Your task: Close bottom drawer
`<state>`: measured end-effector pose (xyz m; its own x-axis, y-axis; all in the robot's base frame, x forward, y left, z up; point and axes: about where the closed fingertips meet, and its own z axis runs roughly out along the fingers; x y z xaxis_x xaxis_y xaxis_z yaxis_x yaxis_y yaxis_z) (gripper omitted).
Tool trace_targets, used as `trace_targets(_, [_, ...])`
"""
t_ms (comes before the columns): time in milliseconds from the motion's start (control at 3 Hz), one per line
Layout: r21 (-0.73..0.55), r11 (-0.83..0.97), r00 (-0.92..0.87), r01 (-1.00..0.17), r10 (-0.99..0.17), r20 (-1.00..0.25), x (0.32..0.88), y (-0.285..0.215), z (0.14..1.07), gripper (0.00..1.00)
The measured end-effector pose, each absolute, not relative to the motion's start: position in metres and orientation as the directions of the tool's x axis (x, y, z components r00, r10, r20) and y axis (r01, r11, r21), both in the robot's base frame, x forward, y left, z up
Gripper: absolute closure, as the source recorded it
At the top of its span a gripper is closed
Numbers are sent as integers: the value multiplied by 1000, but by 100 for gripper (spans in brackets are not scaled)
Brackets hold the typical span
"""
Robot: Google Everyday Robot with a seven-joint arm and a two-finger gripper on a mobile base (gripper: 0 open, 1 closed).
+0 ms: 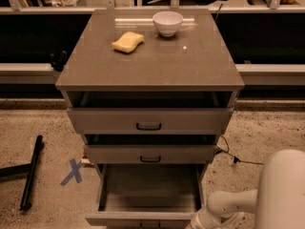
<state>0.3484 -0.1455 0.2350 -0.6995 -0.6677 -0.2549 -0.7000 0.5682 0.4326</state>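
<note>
The bottom drawer [147,190] of the grey-beige cabinet stands pulled far out, its shallow interior bare; its front panel [138,218] lies at the bottom edge of the view. My white arm [228,206] reaches in from the lower right to the drawer front's right end. The gripper [196,224] sits at the frame's bottom edge by that corner, mostly cut off.
The top drawer [148,120] and middle drawer [150,154] are slightly open. A yellow sponge [127,41] and a white bowl [167,23] sit on the cabinet top. A black bar [31,173] and a blue tape X [72,171] lie on the floor left. A cable [233,159] runs right.
</note>
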Motion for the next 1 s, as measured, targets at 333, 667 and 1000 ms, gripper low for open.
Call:
trace_targets(333, [421, 605, -717, -676, -671, -187, 352, -145, 205, 88])
trace_targets(667, [400, 636, -735, -660, -658, -166, 364, -143, 184, 100])
trace_targets(1000, [377, 663, -759, -647, -610, -229, 400, -132, 171, 100])
